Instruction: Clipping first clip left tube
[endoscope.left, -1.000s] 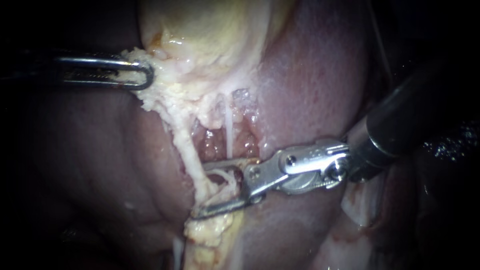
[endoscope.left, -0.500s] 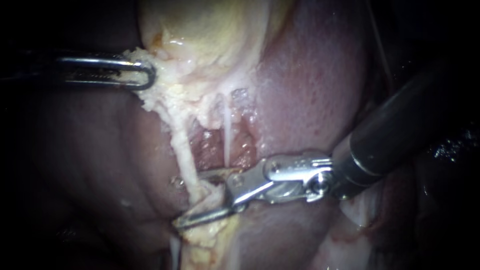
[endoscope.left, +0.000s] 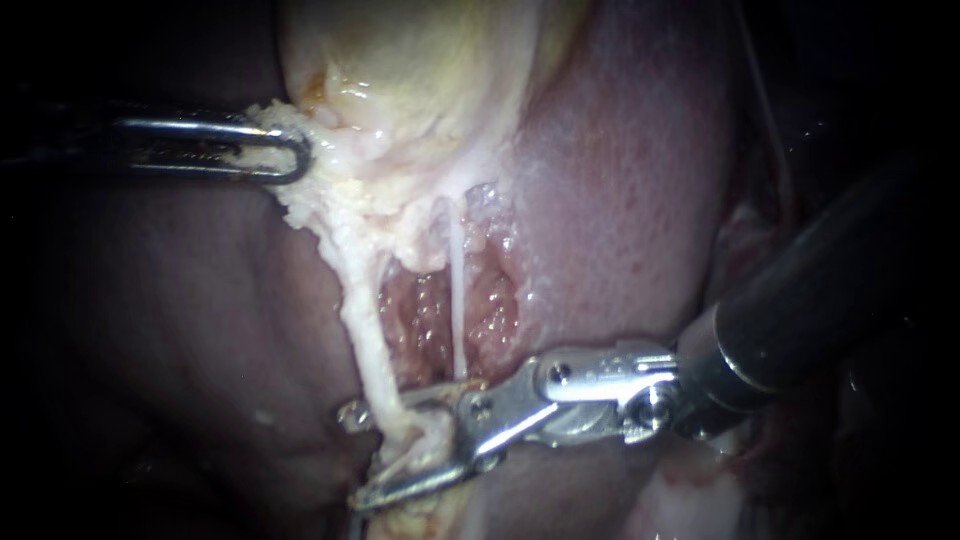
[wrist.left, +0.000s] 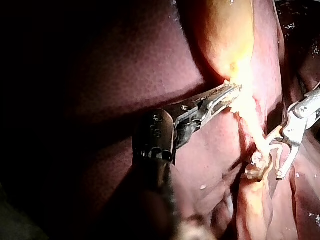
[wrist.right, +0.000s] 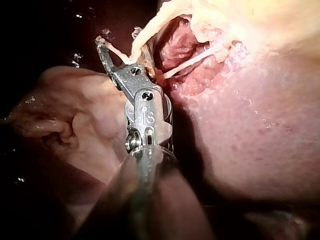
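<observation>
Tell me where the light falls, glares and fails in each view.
Endoscope view: light centres on the gallbladder and left tube, the right instrument glinting, the left instrument fading into dark edges. Left wrist view: one bright patch where the left instrument meets the gallbladder, the liver in deep shadow. Right wrist view: liver well lit, darkness ahead of the instrument.

We show the pale yellow gallbladder (endoscope.left: 420, 60) lying against the reddish-brown liver (endoscope.left: 620, 200), and at the gallbladder's lower edge a raw, glistening pink hollow (endoscope.left: 495, 320) crossed by a thin white strand (endoscope.left: 457, 300).
</observation>
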